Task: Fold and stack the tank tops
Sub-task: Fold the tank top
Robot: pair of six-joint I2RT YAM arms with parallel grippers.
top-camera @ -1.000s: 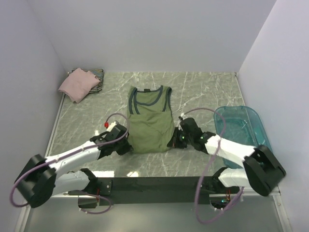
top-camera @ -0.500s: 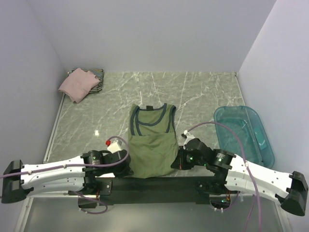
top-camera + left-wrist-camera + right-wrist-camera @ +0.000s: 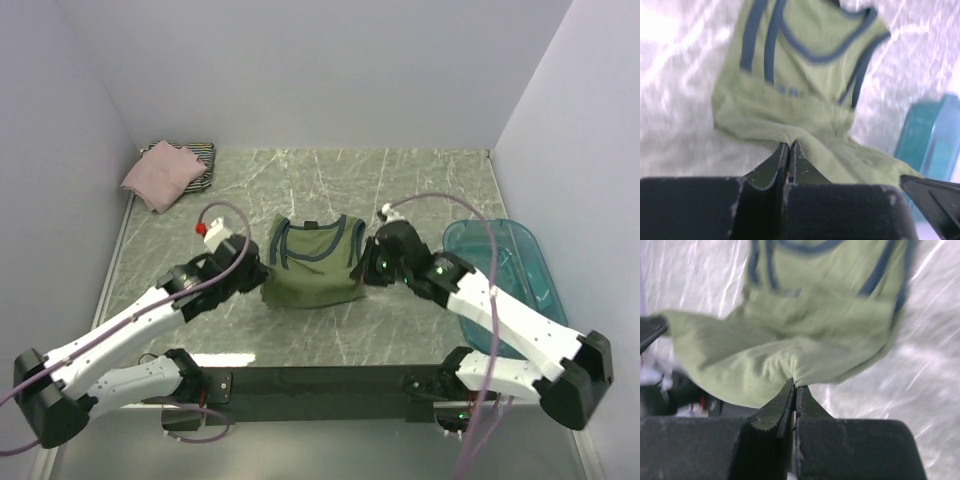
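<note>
The left gripper (image 3: 257, 277) and right gripper (image 3: 366, 277) each pinch a hem corner of the green tank top (image 3: 312, 268), whose neckline lies ahead at 12 o'clock.

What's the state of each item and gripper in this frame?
olive-green tank top: partly folded, hem corners lifted
left gripper: jaws shut on the olive-green tank top's hem
right gripper: jaws shut on the hem's other corner
pink tank top: folded, lying on the striped one
striped tank top: under the pink one, mostly covered
teal tub: upright, open-topped
</note>
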